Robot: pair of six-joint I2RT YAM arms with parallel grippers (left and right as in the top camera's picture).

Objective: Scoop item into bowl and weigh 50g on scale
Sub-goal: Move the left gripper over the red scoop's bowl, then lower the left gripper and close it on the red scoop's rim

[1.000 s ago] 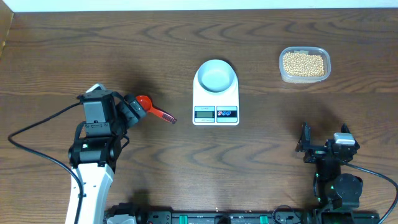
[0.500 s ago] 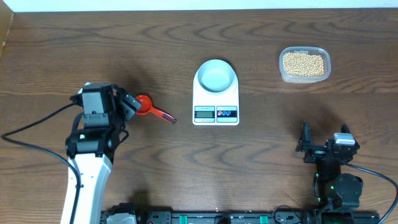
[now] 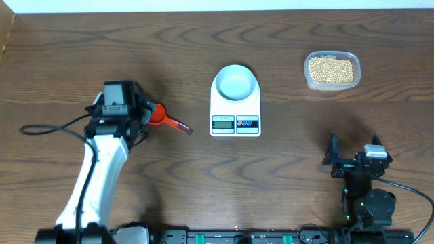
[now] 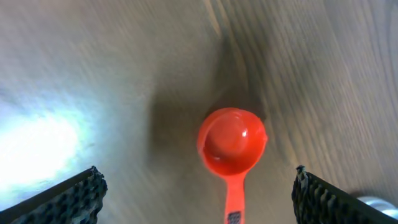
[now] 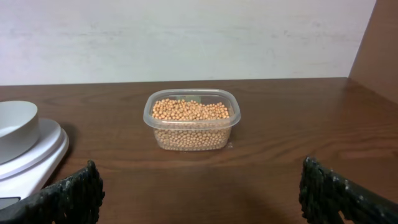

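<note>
Brown wooden table [image 3: 285,41] is filling the view. Near right, right gripper [image 3: 333,157] is resting, jaws spread. Left gripper [image 3: 142,115], jaws spread wide, is hovering over red scoop [image 4: 231,142], left of scale [image 3: 235,112]. Bowl [image 3: 235,83] is sitting on scale. Beans [image 3: 330,68] are lying in clear tub [image 3: 306,71], far right.

Bowl [image 3: 235,82] sits on the scale [image 3: 235,123] at mid-table [image 3: 285,169]. Scoop [image 3: 163,118] lies at the scale's 9 o'clock, handle toward it. Tub [image 3: 306,72] holding beans [image 3: 331,68] stands at 2 o'clock, well apart
</note>
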